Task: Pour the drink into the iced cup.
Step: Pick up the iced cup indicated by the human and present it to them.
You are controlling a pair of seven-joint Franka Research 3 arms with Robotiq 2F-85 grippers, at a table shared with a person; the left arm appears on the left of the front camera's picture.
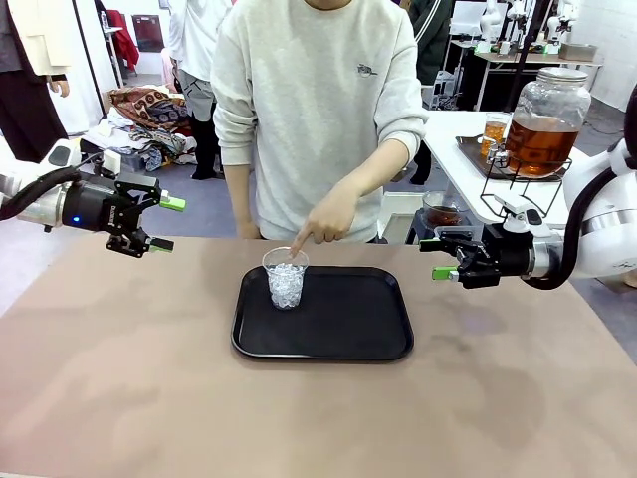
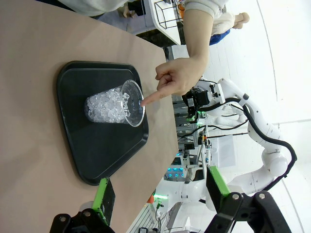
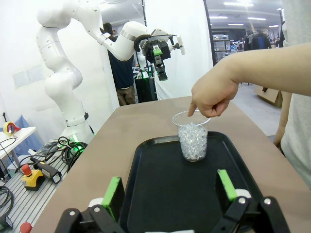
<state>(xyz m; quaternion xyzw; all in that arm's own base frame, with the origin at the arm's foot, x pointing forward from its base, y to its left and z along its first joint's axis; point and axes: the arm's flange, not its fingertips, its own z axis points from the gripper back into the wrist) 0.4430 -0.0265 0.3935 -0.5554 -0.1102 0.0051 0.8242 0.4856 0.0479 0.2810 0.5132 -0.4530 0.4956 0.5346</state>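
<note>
Stretching across the front view is the brown table (image 1: pixel 119 378), and its near edge is cut off at the bottom. A person (image 1: pixel 318 100) in a pale sweater stands at the far side, with the top of the picture cutting them off at the neck. The two white arms come in from the sides, and the picture edges cut both of them off.

A black tray (image 1: pixel 343 344) lies flat in the middle of the table. The cup (image 1: pixel 286 279) stands upright on the tray's far left part. It is clear and full of ice. The person's hand (image 1: pixel 323 219) points one finger down at the cup's rim. I cannot tell if the finger touches the rim.

The drink (image 1: pixel 542 144) is brown. It sits in a big glass jar (image 1: pixel 545 110) on a white side table (image 1: pixel 448 149) at the far right, well apart from the cup. The right arm shows below and to the right of the jar. A small glass (image 1: pixel 495 129) with brown drink stands just beside the jar. A dark pot (image 1: pixel 441 211) lower down is hard to make out.

The left fingers (image 1: pixel 171 203) are spread wide and hold nothing. They hang above the table's far left edge. The right fingers (image 1: pixel 443 273) are wide and hold nothing too, to the right of the tray.

The sweater has a small mark (image 1: pixel 368 70), too tiny to read.
</note>
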